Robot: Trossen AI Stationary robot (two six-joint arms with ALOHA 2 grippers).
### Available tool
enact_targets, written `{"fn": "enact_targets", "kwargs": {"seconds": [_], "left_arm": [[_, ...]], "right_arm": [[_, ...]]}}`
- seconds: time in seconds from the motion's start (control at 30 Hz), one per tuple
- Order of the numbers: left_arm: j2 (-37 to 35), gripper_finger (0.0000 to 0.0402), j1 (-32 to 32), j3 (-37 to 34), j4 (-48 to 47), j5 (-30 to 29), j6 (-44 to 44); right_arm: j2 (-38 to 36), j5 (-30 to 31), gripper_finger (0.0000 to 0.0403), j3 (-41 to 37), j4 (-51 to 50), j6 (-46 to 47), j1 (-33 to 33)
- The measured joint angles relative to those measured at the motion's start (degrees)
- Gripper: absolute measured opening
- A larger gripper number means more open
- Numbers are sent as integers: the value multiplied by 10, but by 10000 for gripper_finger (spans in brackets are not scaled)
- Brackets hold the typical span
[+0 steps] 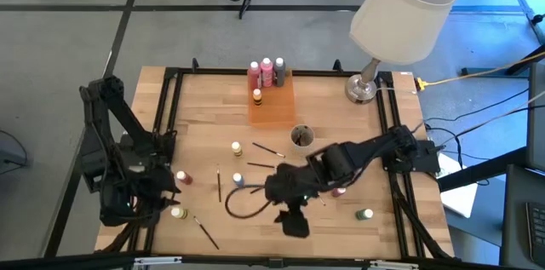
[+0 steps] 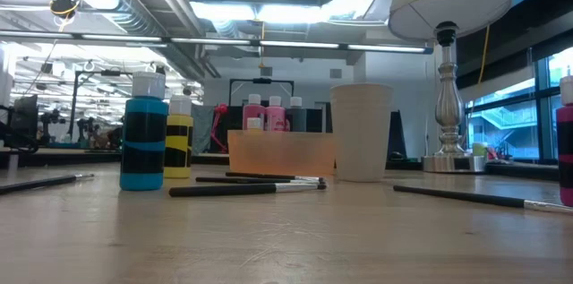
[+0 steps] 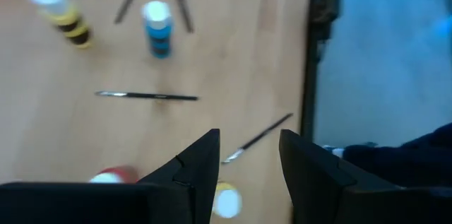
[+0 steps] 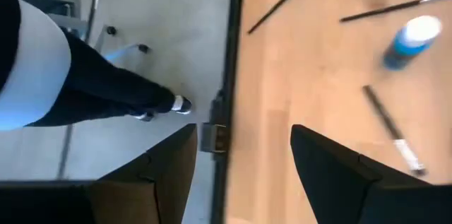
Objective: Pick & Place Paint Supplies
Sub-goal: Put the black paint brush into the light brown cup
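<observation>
Loose paint bottles stand on the wooden table: yellow [image 1: 236,147], blue [image 1: 238,180], red [image 1: 182,177], a yellow white-capped one [image 1: 177,213], green [image 1: 364,215] and pink [image 1: 339,190]. Thin dark brushes [image 1: 219,183] [image 1: 204,232] [image 1: 268,149] lie flat among them. My left gripper [image 1: 162,198] hangs open at the table's left, above and between the red bottle [image 3: 113,176] and the white-capped one [image 3: 226,201]. My right gripper [image 1: 294,219] hangs open over the near middle. Its wrist view shows the blue bottle [image 4: 413,37] and a brush [image 4: 392,128] off to one side.
An orange tray [image 1: 274,110] at the far middle holds several bottles [image 1: 267,71]. A round cup [image 1: 301,136] stands near it, and a lamp [image 1: 400,6] stands at the far right. A black frame rail [image 4: 227,75] edges the table. A person's legs [image 4: 92,86] show beyond it.
</observation>
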Motion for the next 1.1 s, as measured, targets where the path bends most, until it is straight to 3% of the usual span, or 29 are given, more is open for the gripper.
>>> {"fn": "enact_targets", "kwargs": {"seconds": [0.1, 0.37, 0.67, 0.9, 1.1], "left_arm": [[4, 143, 0, 0, 54, 1, 27], [4, 143, 0, 0, 110, 12, 165], [4, 143, 0, 0, 112, 81, 257], [4, 143, 12, 0, 111, 74, 286], [-13, 143, 40, 0, 126, 71, 260]], "right_arm": [[4, 8, 233, 0, 11, 43, 25], [21, 25, 204, 0, -58, 332, 54], [76, 10, 184, 0, -91, 446, 72], [114, -42, 184, 0, -208, 581, 77], [120, -25, 187, -8, -233, 586, 98]]}}
